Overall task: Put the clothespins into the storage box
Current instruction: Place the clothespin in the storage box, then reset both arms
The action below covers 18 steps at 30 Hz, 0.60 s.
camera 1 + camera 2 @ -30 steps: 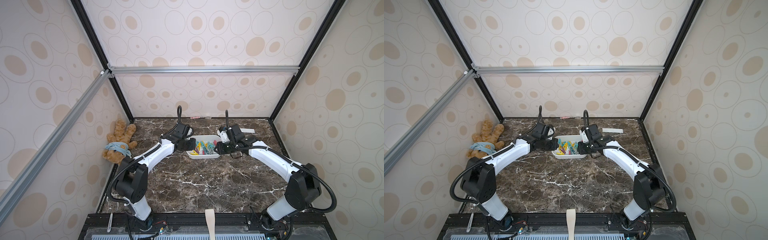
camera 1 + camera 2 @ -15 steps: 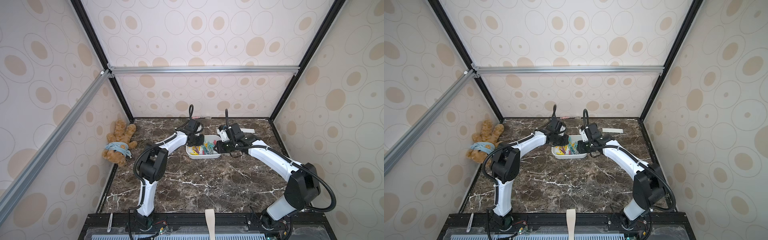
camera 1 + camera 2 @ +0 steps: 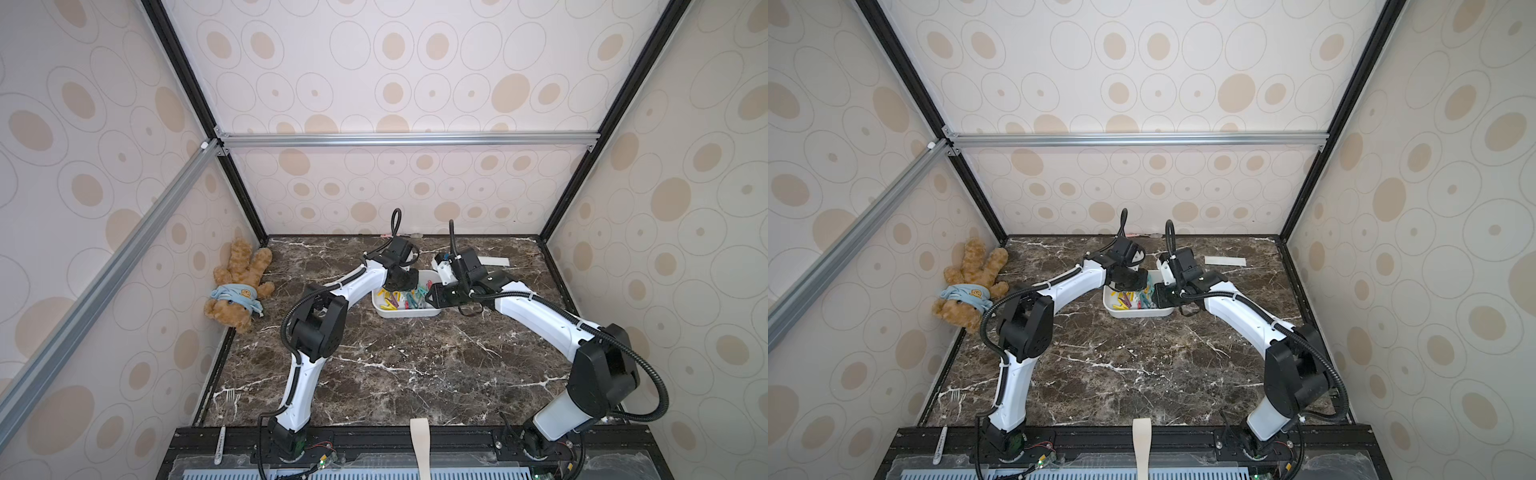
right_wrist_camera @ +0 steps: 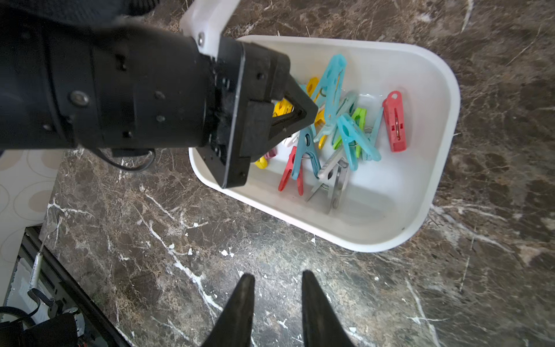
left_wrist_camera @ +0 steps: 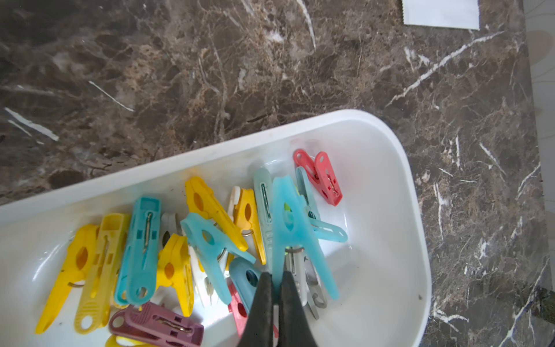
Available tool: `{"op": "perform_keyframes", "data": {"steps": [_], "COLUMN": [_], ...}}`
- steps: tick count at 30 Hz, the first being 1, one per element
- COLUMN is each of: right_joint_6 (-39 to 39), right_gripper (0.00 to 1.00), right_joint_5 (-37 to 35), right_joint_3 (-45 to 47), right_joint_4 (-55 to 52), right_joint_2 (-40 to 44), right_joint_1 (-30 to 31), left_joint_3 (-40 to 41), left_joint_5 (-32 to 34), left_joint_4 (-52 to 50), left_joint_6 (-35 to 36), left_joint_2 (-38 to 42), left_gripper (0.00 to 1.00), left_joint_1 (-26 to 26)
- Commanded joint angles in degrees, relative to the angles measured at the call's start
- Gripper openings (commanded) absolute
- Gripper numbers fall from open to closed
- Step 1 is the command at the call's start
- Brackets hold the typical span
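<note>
my left hand (image 5: 277, 279) is over the storage box (image 3: 405, 314), fingers almost together at a leg of the teal clothespin (image 5: 289, 222); i cannot tell if it's pinched. right hand (image 4: 277, 282) is spread and empty beside the box, which sits near the desk (image 4: 180, 240) back edge, other clothespins (image 5: 168, 264) piled inside

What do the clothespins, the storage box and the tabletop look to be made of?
Clothespins: apparently coloured plastic, some translucent, with thin metal wire springs showing. Storage box: glossy white moulded plastic, by its smooth walls and highlights. Tabletop: dark brown, white-veined marble look; real stone or printed laminate cannot be told.
</note>
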<state>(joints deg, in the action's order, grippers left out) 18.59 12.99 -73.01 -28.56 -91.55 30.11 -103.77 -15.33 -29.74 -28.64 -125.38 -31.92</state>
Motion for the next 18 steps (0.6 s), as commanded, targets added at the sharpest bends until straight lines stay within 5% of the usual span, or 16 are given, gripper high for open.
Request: {"op": "perform_keyframes", "data": {"steps": [1,11,18], "right_joint_6": [-1.2,-1.6,-2.8], "right_gripper": [0.3,0.32,0.36], "right_joint_5": [-1.2,-3.0,-6.8], "right_joint_3": [1.2,1.8,2.9], "right_joint_4": [0.2,-1.1,-3.8], "right_joint_2": [1.1,4.1,8.1], "right_joint_1": [0.2,0.2,0.0], "left_joint_3": [-3.3,-3.5,8.7], "left_joint_5": [1.3,3.6,4.3], "left_joint_4": [-2.7,-4.7,3.3], "left_joint_6": [-0.4,1.9,3.0], "left_joint_2": [-0.4,4.5,19.9], "left_gripper": [0.14,0.33,0.5], "left_joint_1": [-0.2,-0.2,0.4]}}
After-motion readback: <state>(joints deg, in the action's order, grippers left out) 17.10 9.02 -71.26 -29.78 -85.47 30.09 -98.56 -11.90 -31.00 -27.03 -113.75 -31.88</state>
